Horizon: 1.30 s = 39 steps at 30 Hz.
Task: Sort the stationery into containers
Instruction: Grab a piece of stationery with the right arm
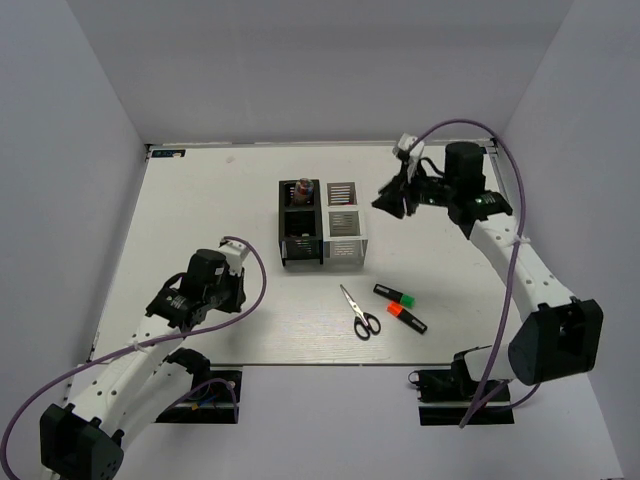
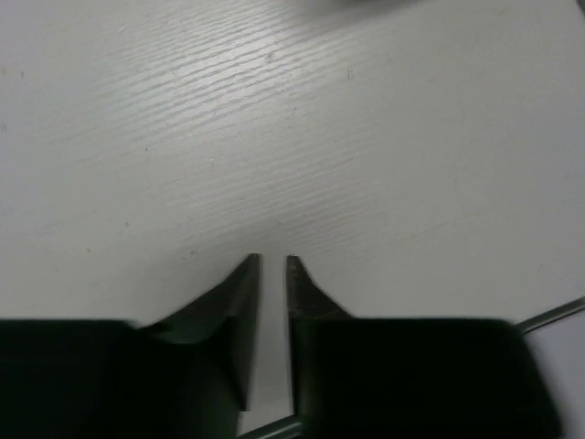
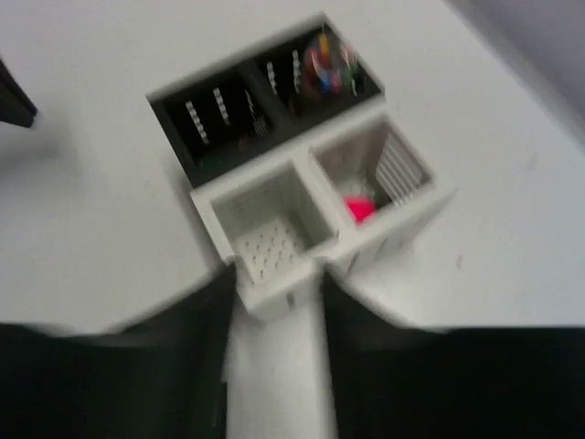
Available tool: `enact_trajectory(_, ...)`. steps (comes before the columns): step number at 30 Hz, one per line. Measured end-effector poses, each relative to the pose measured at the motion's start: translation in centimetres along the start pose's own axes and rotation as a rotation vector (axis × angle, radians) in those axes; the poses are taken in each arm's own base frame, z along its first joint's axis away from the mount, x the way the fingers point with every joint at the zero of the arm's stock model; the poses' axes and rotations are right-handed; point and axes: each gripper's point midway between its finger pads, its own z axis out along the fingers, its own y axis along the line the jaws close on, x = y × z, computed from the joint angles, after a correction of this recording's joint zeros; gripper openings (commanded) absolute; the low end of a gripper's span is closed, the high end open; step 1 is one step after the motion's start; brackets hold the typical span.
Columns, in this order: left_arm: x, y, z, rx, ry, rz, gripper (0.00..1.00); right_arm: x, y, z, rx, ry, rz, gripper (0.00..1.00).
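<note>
Top view: scissors [image 1: 360, 312], green marker [image 1: 394, 294] and orange marker [image 1: 406, 318] lay in the open, near-right of the black organiser [image 1: 300, 222] and white organiser [image 1: 341, 222]. Left wrist: left gripper [image 2: 272, 261] fingers were almost pressed together over the table [image 2: 274, 110]. Right wrist, pretty blurry: right gripper [image 3: 274, 283] was spread over the white organiser, with a pink bit [image 3: 359, 208] inside.
</note>
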Motion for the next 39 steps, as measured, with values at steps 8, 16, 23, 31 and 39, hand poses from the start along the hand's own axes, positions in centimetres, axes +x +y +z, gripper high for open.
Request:
enact_trajectory(8, -0.2, -1.7, -0.1, 0.096, -0.004, 0.004, 0.84, 21.1, 4.2, -5.3, 0.040, 0.613, 0.221, 0.25)
enact_trajectory(16, -1.0, -3.1, -0.5, 0.176, -0.054, 0.011, 0.84, 25.4, 7.3, -6.2, 0.002, 0.748, 0.184, 0.48)
enact_trajectory(23, -1.0, -3.1, -0.5, 0.180, -0.053, 0.011, 0.85, 26.2, 7.4, -4.8, 0.016, 0.756, 0.119, 0.53)
enact_trajectory(31, -1.0, -3.1, -0.5, 0.180, -0.053, 0.012, 0.85, 27.6, 6.7, -3.5, 0.033, 0.796, 0.073, 0.55)
enact_trajectory(39, -1.0, -3.1, -0.6, 0.180, -0.054, 0.012, 0.85, 28.2, 6.4, -3.3, 0.041, 0.808, 0.017, 0.41)
